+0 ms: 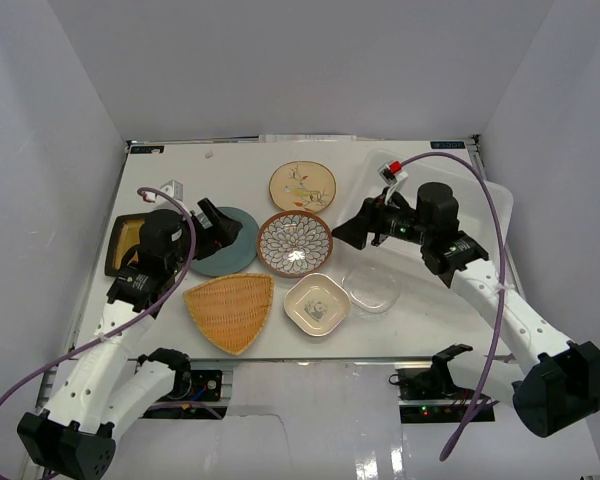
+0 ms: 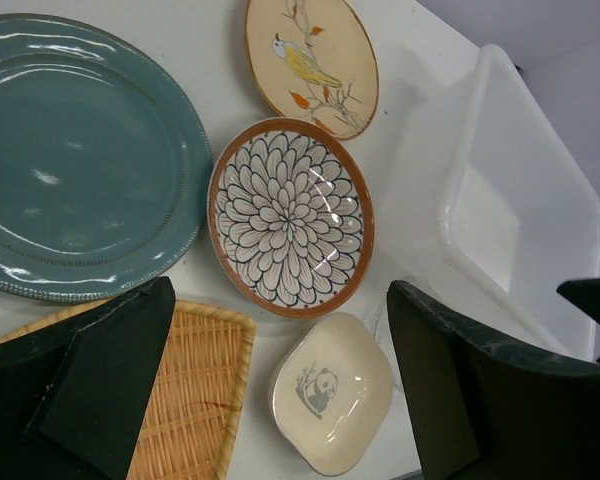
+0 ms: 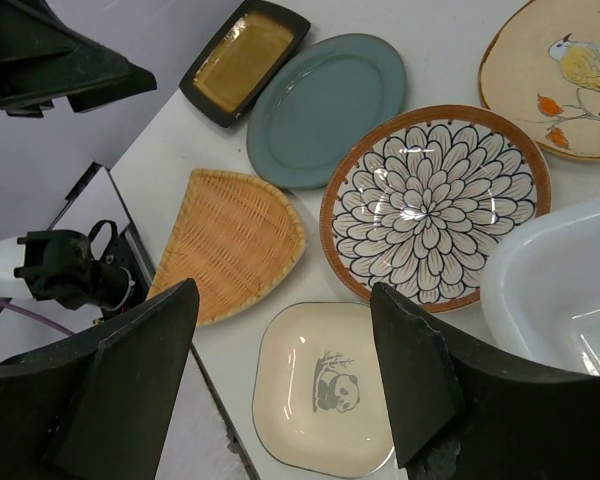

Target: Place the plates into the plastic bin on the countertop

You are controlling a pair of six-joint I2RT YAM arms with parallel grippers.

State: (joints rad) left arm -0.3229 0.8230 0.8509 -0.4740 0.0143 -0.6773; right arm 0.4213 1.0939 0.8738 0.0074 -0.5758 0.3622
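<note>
The plastic bin (image 1: 502, 205) sat at the far right of the bench (image 1: 170, 165), partly behind the right arm. The right jaws hung open and empty beside the petal plate (image 1: 294, 243). The left jaws gaped wide and empty over the teal plate (image 1: 230, 255). The yellow square dish (image 1: 125, 240) hugged the left edge. The woven tray (image 1: 230, 310), panda dish (image 1: 317, 304) and glass dish (image 1: 372, 288) lined the near edge. Bare bench lay far left. A far-edge label (image 1: 446, 145) was unreadable.

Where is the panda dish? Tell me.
In the top view, the small panda dish sits at the front of the table, between the orange woven tray and the clear glass dish, below the petal-patterned bowl.
</note>
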